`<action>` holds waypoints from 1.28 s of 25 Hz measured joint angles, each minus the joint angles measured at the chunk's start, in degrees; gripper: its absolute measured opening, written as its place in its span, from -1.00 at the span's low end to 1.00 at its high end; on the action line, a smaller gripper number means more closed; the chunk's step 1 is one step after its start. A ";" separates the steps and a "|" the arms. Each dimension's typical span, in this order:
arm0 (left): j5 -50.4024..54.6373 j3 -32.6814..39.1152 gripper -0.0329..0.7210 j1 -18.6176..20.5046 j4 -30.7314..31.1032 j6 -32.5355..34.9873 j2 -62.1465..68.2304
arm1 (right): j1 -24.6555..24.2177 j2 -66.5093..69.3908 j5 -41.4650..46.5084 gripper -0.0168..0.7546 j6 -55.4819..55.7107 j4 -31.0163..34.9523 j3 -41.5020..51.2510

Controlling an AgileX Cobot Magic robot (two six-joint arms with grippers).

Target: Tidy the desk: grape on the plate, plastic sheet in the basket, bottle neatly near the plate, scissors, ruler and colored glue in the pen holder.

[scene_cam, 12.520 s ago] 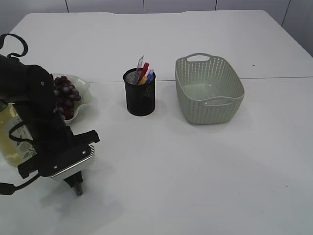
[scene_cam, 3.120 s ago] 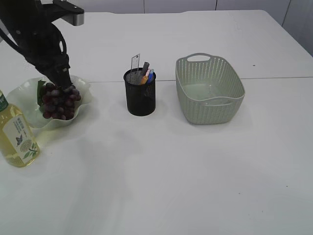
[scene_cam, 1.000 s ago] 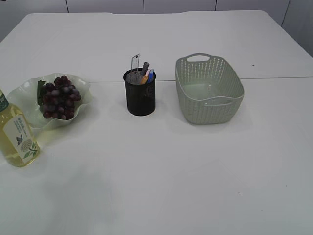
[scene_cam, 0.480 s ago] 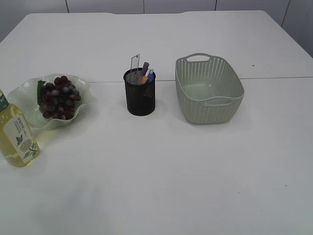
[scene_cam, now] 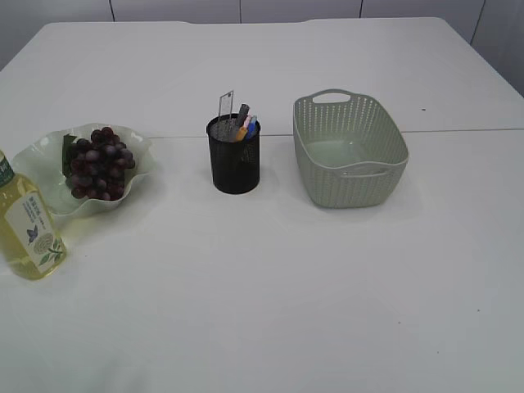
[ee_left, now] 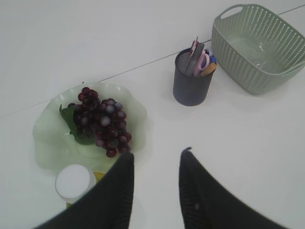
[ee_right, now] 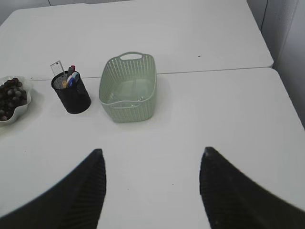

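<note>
step: tidy looks done, grape (scene_cam: 98, 162) on plate (scene_cam: 37, 155), bottle (scene_cam: 27, 229) beside | left end effector (ee_left: 157, 160) + right end effector (ee_right: 152, 160) released, empty | next: nothing to grasp, maybe only check basket (scene_cam: 350, 147).

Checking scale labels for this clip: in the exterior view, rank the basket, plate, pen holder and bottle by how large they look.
1. basket, clearly the largest.
2. plate, wide but shallower.
3. bottle and pen holder: they look alike in size. The bottle is nearer the camera and cut off by the frame's left edge, so I won't rank them.
</note>
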 joint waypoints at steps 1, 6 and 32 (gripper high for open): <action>-0.15 0.88 -0.27 0.00 0.00 0.00 -1.26 | 0.00 -0.69 0.00 0.23 -0.09 0.00 0.00; -1.03 6.80 -0.27 0.00 0.00 0.00 -6.62 | 0.00 -4.66 0.00 0.23 -0.13 -0.09 0.00; 18.84 14.25 -0.27 -3.95 -0.66 -1.11 -28.40 | 0.00 -25.18 0.43 0.23 -1.86 -0.22 16.83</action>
